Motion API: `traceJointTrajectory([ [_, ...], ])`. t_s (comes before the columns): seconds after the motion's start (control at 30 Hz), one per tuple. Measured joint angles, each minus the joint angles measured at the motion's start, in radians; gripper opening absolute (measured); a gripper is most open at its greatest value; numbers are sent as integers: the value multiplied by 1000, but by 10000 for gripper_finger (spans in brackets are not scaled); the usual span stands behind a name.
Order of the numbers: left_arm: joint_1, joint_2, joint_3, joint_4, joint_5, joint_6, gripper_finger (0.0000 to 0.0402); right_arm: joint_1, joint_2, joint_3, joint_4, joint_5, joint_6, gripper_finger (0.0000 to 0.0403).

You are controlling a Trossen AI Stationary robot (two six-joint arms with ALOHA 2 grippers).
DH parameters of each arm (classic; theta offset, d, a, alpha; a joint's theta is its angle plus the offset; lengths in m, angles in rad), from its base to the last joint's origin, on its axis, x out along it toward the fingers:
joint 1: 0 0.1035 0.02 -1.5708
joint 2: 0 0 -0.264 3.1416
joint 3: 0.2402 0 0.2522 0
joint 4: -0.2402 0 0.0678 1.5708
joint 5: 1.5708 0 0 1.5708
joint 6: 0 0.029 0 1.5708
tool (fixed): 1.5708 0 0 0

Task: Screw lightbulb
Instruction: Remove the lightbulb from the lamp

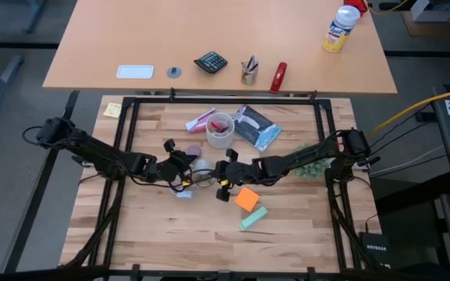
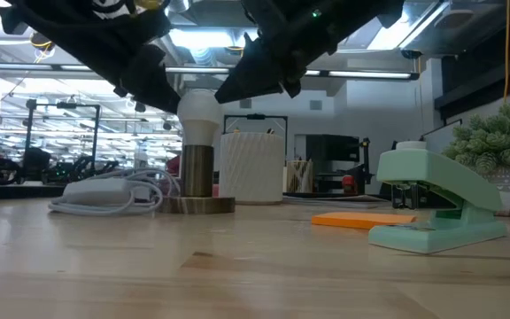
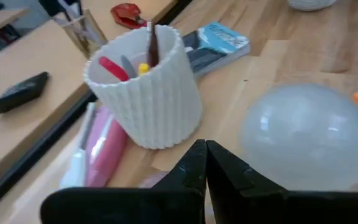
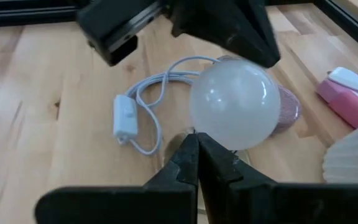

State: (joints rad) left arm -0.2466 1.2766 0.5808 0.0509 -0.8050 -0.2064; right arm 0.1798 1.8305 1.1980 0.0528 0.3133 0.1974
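Note:
The lightbulb [image 2: 198,111] is white and round. It stands upright in a brass socket [image 2: 197,168] on a round base [image 2: 198,205] at the table's middle. A white cord with a switch [image 4: 124,118] lies looped beside the base. My left gripper [image 3: 205,163] is shut and sits close against one side of the bulb [image 3: 309,137]. My right gripper [image 4: 197,155] is shut and stands at the opposite side, high by the bulb [image 4: 235,102]. In the high view the two grippers [image 1: 187,170] [image 1: 219,173] flank the bulb [image 1: 201,173]. My left gripper holds nothing between its shut fingers. The outer side of one finger [image 3: 247,180] lies right by the bulb's upper left side, slanting down from the table's left. Whether it touches, I cannot tell. My right gripper is also shut on nothing. Its fingertips [image 4: 191,146] point slanting down from the table's right at the bulb's upper right side. Whether they touch, I cannot tell.
A white ribbed cup [image 1: 219,131] with pens stands just beyond the bulb, with a pink thing [image 1: 201,121] and a blue packet [image 1: 256,127] beside it. Orange notes [image 1: 247,199] and a green stapler [image 1: 253,218] lie nearer. A small plant [image 1: 311,160] stands at the right.

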Motion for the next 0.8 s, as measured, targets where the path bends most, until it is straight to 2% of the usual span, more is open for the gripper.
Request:
traceJointTrajectory([
  [0.27, 0, -79, 0, 0, -49, 62, 1, 33, -9, 0, 2, 25, 0, 7],
  [0.47, 0, -170, 0, -16, -45, 89, 1, 73, -21, 0, 19, 102, 0, 7],
  [0.73, 0, -147, 0, -20, 85, 84, 1, 74, 33, 1, 133, 123, 17, 7],
  [0.8, 0, -131, 0, -18, 90, 84, 1, 68, 48, 1, 142, 123, 18, 7],
])
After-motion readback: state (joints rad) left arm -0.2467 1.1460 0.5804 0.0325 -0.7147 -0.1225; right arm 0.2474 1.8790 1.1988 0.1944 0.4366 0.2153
